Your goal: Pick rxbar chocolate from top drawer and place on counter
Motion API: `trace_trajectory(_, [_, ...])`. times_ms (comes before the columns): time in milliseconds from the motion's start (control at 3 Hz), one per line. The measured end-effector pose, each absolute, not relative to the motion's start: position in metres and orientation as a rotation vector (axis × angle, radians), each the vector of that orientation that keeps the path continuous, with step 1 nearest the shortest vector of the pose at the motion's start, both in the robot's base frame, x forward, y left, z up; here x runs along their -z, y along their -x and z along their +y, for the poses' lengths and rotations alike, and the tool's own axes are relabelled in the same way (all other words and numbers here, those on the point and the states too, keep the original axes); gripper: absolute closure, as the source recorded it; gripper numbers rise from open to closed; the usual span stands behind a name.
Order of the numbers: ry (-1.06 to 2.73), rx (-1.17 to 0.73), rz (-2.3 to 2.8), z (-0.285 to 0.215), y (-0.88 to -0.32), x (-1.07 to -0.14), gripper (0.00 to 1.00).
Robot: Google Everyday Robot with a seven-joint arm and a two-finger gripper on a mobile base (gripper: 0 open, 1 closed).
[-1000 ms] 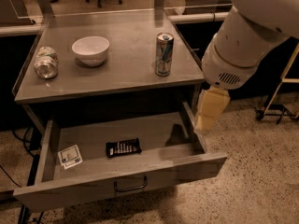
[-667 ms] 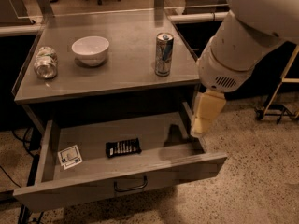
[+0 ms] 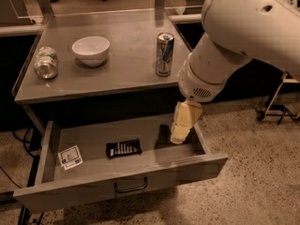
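Top drawer [image 3: 84, 197] stands open below the tabletop [image 3: 126, 71], its dark wire handle [image 3: 131, 187] on the front panel.

Rxbar chocolate [image 3: 123, 148] lies flat on the drawer floor, about mid-width, nearer the front panel than the back. Black wrapper, white lettering face up. Long axis runs left-right, roughly parallel with the drawer front; the right end sits slightly further back than the left. Nothing touches it.

White card [image 3: 70, 157] lies flat in the drawer's front left corner, apart from the bar.

Gripper [image 3: 178, 136] hangs from the white arm [image 3: 234, 36] and points down into the right end of the drawer, near the right wall. It is to the right of the bar with a gap between them. Open or closed: cannot tell. It holds nothing visible.

On the tabletop: white bowl [image 3: 91, 49] left of centre, upright can [image 3: 164, 54] toward the right edge, silver can [image 3: 46, 63] on its side at the left rim. All three are well apart.
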State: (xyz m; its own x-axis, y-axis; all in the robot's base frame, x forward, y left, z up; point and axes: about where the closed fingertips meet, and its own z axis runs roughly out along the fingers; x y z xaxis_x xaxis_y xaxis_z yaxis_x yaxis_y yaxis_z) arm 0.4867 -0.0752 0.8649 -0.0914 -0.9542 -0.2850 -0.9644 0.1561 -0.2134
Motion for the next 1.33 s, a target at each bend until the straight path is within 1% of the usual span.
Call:
trace_trajectory(333, [1.835, -0.053, 2.077, -0.072, -0.485, -0.863, 0.0])
trace_trajectory(1000, [1.955, -0.158, 1.981, -0.026, -0.489, -0.813, 0.0])
trace_trajectory(1333, [1.958, -0.167, 1.967, -0.019, -0.487, -0.805, 0.0])
